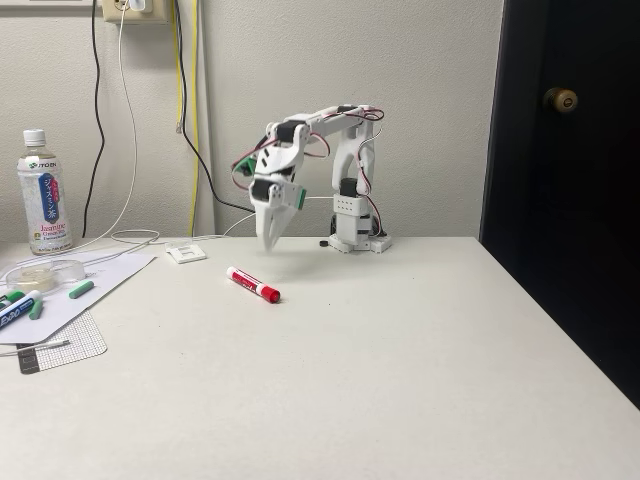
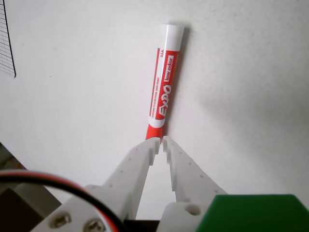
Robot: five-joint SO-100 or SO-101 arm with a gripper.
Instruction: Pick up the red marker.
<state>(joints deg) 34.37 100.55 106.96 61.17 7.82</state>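
Observation:
The red marker (image 1: 253,285) lies flat on the white table, a little left of centre in the fixed view, its red cap toward the front right. My gripper (image 1: 270,241) hangs just behind and above it, pointing down, shut with nothing held. In the wrist view the marker (image 2: 165,82) runs up from the fingertips, white end at the top and red end right at my gripper (image 2: 161,141). The two white fingers (image 2: 140,159) stand almost tip to tip, and whether the tips touch the marker I cannot tell.
At the left edge lie sheets of paper (image 1: 95,285) with a blue-labelled marker (image 1: 15,312), small green-capped markers (image 1: 80,289) and a clear dish (image 1: 40,272). A tea bottle (image 1: 43,190) stands behind. A small white box (image 1: 186,252) sits by the back corner of the paper. A dark door (image 1: 570,150) is at right.

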